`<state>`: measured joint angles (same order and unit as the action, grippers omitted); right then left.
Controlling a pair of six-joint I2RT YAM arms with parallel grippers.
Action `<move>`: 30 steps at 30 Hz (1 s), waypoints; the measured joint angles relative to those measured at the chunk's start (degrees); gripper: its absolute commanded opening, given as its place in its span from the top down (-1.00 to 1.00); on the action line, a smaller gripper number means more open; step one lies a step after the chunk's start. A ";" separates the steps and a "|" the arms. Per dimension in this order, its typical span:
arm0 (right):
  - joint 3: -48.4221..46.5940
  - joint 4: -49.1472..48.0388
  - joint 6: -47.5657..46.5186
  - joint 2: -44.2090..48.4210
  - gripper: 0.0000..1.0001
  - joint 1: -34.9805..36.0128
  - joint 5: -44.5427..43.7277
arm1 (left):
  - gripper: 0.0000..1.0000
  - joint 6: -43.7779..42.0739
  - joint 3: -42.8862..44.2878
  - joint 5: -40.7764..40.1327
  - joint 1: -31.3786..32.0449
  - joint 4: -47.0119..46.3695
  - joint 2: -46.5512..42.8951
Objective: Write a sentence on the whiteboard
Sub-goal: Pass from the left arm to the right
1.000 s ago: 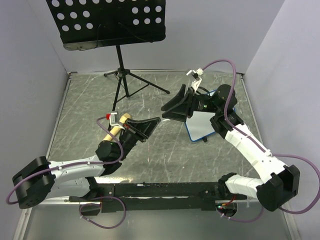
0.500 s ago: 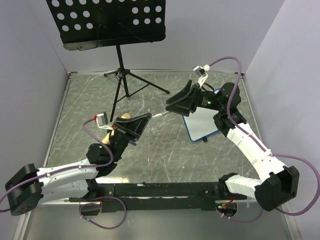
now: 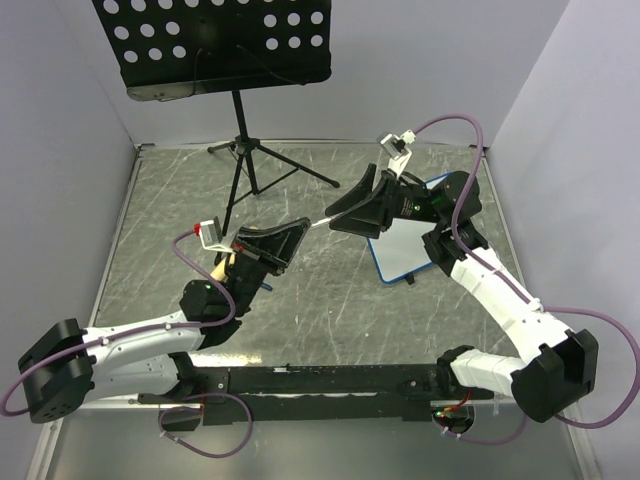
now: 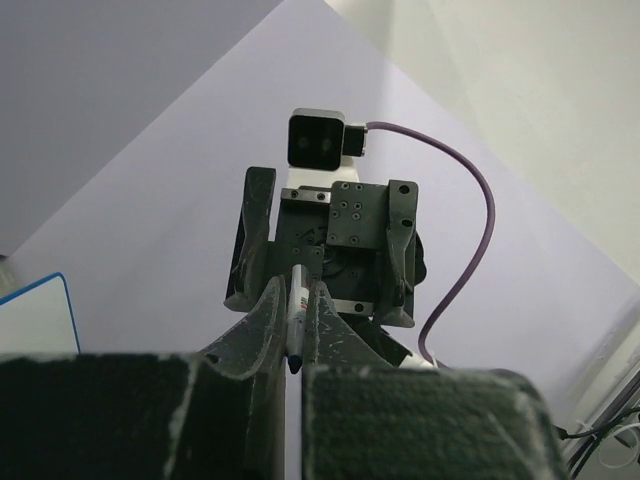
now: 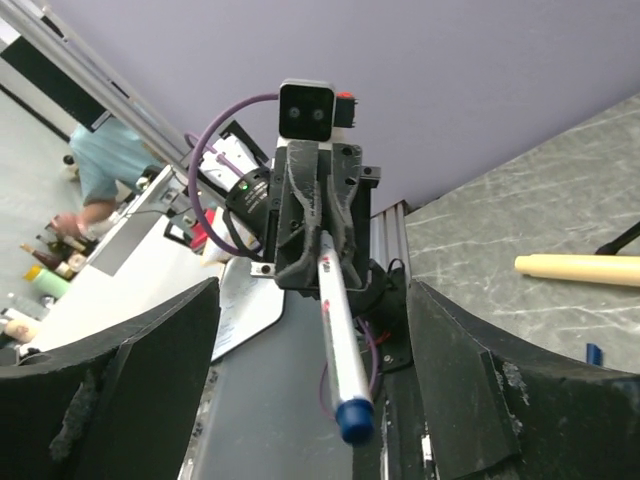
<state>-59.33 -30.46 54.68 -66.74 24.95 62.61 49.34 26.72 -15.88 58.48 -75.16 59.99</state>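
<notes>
handover | left gripper (image 4: 295, 310) clamped on marker (image 5: 338, 350) | right gripper (image 3: 336, 215) wide open around its blue end — no hold | whiteboard (image 3: 408, 252) on bench (image 3: 180, 200), right side | close squarely on the barrel — before left releases

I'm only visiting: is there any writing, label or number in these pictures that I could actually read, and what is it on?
No text here can be read.
whiteboard: its white face looks blank from above; no writing can be made out.
marker: small dark print on the barrel, too small and blurred to read.
music stand: only round holes, no text.
</notes>
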 measured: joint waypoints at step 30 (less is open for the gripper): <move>-0.24 0.13 1.20 -1.53 0.40 0.33 0.85 | 0.98 1.01 1.55 -0.52 0.00 -0.44 2.12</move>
<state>-59.57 -30.33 55.88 -68.27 25.28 63.46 50.35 28.27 -16.40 58.48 -75.59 62.11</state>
